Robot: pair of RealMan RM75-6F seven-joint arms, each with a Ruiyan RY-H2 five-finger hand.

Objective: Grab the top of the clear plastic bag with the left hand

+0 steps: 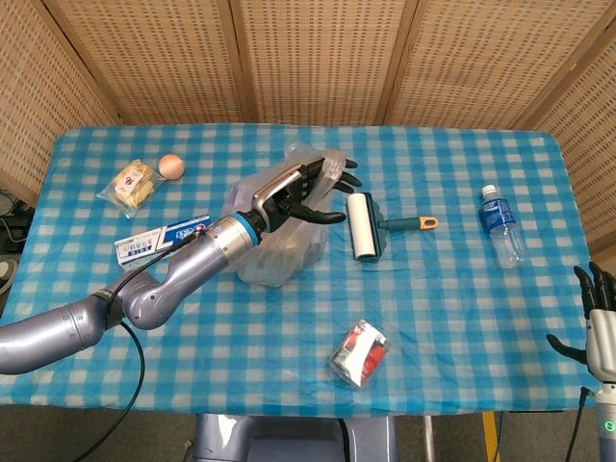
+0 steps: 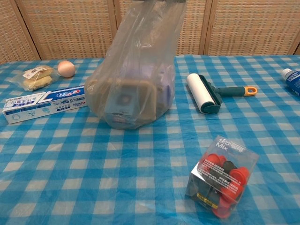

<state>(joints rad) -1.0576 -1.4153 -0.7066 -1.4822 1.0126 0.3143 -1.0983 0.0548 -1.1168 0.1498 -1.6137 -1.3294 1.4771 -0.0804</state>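
The clear plastic bag [image 1: 276, 258] stands left of the table's middle with a tan box inside. In the chest view the clear plastic bag [image 2: 136, 79] rises past the frame's top and its neck leans right. My left hand [image 1: 306, 191] is at the bag's top [image 1: 324, 160], which is gathered between the thumb below and the long fingers above, and it holds the plastic. The chest view shows only a dark sliver of the hand at the upper edge. My right hand [image 1: 599, 322] hangs off the table's near right corner, fingers apart, holding nothing.
A lint roller [image 1: 364, 226] lies just right of the bag, and a water bottle [image 1: 502, 226] is further right. A toothpaste box [image 1: 159, 241], a bread packet [image 1: 133, 185] and an egg [image 1: 171, 166] lie to the left. A red-filled clear box [image 1: 359, 352] sits near the front.
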